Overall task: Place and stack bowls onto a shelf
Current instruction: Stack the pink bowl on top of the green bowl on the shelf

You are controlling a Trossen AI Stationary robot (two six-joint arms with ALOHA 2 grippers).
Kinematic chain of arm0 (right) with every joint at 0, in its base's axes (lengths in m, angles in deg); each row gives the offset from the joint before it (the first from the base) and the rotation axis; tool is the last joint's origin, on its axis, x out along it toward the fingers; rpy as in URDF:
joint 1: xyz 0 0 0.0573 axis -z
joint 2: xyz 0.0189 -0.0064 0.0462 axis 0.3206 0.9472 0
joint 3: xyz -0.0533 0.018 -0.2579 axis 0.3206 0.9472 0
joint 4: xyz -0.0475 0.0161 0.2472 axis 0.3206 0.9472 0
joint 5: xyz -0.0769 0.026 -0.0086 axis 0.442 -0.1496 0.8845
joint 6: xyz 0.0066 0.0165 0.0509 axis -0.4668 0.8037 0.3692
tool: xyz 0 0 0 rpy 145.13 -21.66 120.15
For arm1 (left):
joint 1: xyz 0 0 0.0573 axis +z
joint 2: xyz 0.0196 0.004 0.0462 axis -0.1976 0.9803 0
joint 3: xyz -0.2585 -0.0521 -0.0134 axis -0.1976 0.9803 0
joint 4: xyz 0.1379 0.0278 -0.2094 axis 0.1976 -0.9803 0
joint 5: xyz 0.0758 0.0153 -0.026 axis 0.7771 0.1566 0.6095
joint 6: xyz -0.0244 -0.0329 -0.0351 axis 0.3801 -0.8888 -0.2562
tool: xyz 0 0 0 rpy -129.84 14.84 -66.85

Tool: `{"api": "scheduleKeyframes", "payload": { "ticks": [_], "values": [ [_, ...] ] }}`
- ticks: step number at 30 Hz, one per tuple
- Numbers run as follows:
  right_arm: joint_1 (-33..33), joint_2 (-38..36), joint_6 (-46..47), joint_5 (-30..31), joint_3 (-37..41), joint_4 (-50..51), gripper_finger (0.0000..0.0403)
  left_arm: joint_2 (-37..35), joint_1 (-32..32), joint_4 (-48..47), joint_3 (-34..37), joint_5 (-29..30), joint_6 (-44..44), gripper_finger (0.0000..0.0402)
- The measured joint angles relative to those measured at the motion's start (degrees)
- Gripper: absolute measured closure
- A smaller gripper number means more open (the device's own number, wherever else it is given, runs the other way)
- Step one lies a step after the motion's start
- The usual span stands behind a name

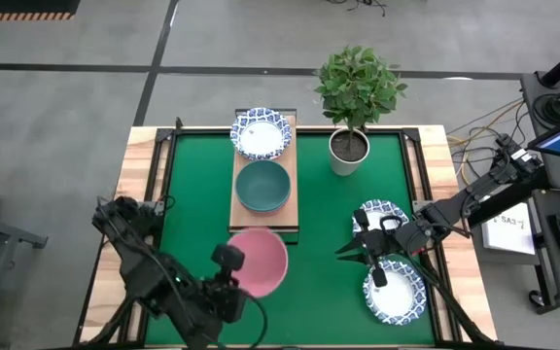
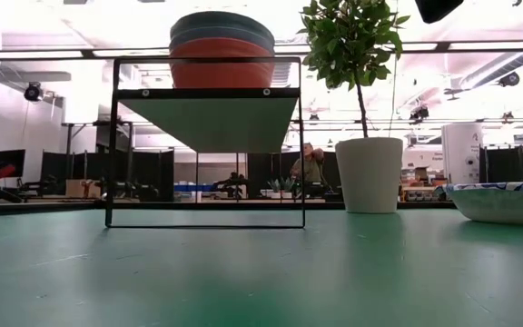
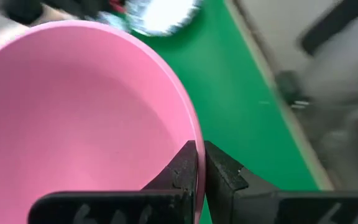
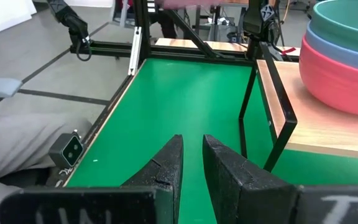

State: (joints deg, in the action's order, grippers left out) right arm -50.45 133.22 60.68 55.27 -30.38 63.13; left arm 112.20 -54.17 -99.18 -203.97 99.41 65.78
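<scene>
The shelf [image 1: 249,212] is a light-wood plank on a dark frame in the middle of the green mat. At its far end sits a white bowl with a blue rim [image 1: 261,133]. Mid-shelf stands a stack with the red bowl [image 2: 221,74] at the bottom, the blue one above it and the grey-green bowl [image 1: 262,186] on top. My left gripper [image 1: 229,270] is shut on the pink bowl [image 1: 261,261], over the shelf's near end. My right gripper [image 1: 350,247] is open by a narrow gap, empty, between two more white-and-blue bowls [image 1: 385,214] [image 1: 394,292] on the mat. My left gripper holds the pink bowl by its rim [image 3: 193,134], one finger inside the bowl and one outside. The fingers come from the table's near left side. The bowl is lifted clear and overlaps the shelf's near end in the high view.
A white plant pot [image 1: 348,151] with a leafy plant stands on the mat to the right of the shelf's far end. The mat left of the shelf is bare green. Dark frame posts [image 4: 253,93] carry the shelf. A person sits far off in the room [image 2: 311,168].
</scene>
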Motion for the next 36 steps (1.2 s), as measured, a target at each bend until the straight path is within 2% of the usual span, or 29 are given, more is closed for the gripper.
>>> {"api": "scheduleKeyframes", "payload": {
  "ticks": [4,9,14,17,22,27,36],
  "values": [
    [0.0,0.0,0.0,0.0,0.0,-0.4,0.0351,-0.5,2.4,-4.9,-3.7,5.7,4.4,0.0401],
    [0.0,0.0,-0.3,0.0,0.0,-0.8,0.0351,-2.2,9.3,-8.5,-2.9,6.2,7.1,0.0401],
    [0.0,0.0,0.0,0.0,0.0,-1.1,0.0351,-2.6,17.8,-8.1,-2.9,1.0,14.4,0.0401],
    [0.0,0.0,0.4,0.0,0.0,-1.1,0.0351,-2.6,22.8,-8.2,-2.9,-0.6,15.5,0.0401],
    [0.0,0.0,0.5,0.0,0.0,-1.1,0.0351,-2.6,29.6,-8.3,-2.9,-9.8,16.5,0.0401],
    [0.0,0.0,0.5,0.0,0.0,-1.1,0.0351,-2.8,32.4,-8.3,-2.5,-10.9,16.5,0.0401],
    [0.0,0.0,0.5,0.0,0.0,-1.0,0.0351,-2.9,32.7,-8.3,-1.1,-14.0,12.4,0.0400]
  ]
}}
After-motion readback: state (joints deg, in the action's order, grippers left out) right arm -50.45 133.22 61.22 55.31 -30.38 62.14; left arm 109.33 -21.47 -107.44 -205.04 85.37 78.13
